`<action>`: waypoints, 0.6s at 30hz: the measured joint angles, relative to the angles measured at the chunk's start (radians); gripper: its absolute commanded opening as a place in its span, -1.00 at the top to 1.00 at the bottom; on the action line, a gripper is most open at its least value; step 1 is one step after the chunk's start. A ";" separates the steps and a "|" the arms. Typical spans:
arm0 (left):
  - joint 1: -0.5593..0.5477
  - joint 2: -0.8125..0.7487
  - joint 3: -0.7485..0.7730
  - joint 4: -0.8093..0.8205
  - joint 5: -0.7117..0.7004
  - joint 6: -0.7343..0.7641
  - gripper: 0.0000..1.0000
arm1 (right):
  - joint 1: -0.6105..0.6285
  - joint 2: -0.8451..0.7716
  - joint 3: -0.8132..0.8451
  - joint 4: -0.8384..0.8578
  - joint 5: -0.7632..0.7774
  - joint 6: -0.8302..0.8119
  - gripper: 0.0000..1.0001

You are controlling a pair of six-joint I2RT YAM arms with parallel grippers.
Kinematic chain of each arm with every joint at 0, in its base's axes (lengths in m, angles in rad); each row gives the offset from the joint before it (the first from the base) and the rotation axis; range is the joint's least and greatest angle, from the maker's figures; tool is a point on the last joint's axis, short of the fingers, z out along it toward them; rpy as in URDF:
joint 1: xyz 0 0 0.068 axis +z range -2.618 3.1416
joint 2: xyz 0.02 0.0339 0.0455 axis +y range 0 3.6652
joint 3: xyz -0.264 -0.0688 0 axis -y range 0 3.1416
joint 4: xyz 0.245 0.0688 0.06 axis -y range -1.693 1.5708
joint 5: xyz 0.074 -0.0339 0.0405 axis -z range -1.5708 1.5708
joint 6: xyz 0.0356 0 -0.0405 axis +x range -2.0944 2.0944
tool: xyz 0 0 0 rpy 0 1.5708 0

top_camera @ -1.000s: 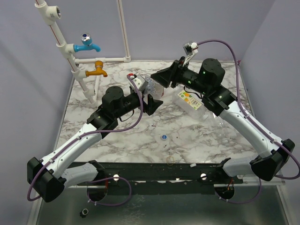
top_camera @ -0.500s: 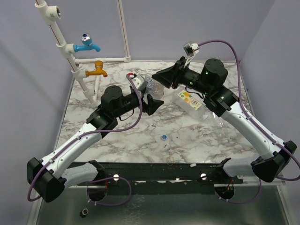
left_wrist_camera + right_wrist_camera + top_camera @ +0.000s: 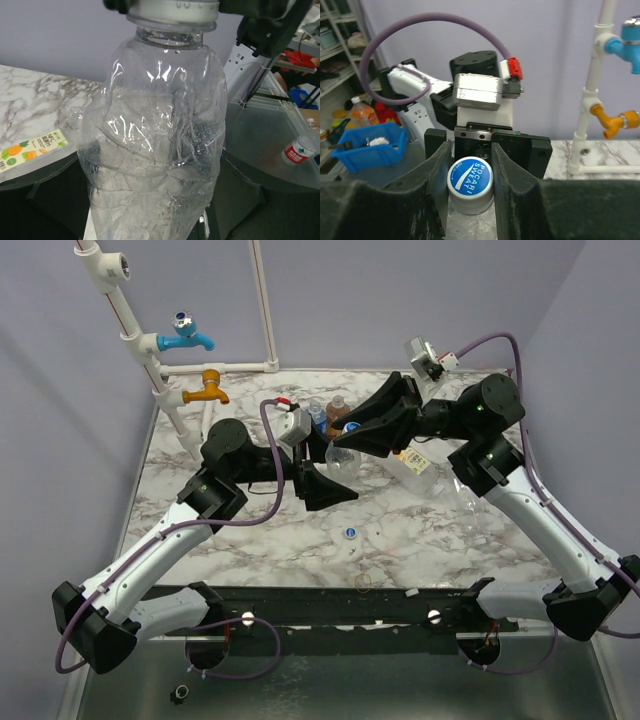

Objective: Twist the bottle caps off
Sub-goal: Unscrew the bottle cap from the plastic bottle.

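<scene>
Right gripper (image 3: pixel 470 162) outstretched, clamping cap (image 3: pixel 470 177) on bottle (image 3: pixel 155 150)

We see the two arms meet above the marbled white counter (image 3: pixel 250 530). The left gripper (image 3: pixel 333 470) has its jaws around a clear crumpled plastic bottle (image 3: pixel 342 454), and the right gripper (image 3: pixel 356 430) pinches that bottle's blue-topped round cap (image 3: pixel 352 427) between its jaws. Just behind stand an amber bottle (image 3: pixel 338 406) and a blue-labelled bottle (image 3: pixel 318 414). A larger clear bottle with a fruit label (image 3: pixel 415 462) lies on the counter nearby. Nearer us sit a loose blue-and-white cap (image 3: pixel 350 533) and a thin yellowish ring (image 3: pixel 364 581).
</scene>
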 measured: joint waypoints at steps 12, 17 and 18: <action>0.003 -0.003 -0.001 -0.034 0.036 0.016 1.00 | 0.001 0.003 0.079 -0.177 0.103 -0.092 -0.80; 0.003 -0.003 -0.010 -0.059 -0.149 0.122 1.00 | 0.002 -0.009 0.119 -0.278 0.385 -0.114 -0.86; 0.003 -0.003 -0.012 -0.062 -0.189 0.142 1.00 | 0.002 -0.006 0.129 -0.300 0.431 -0.114 -0.82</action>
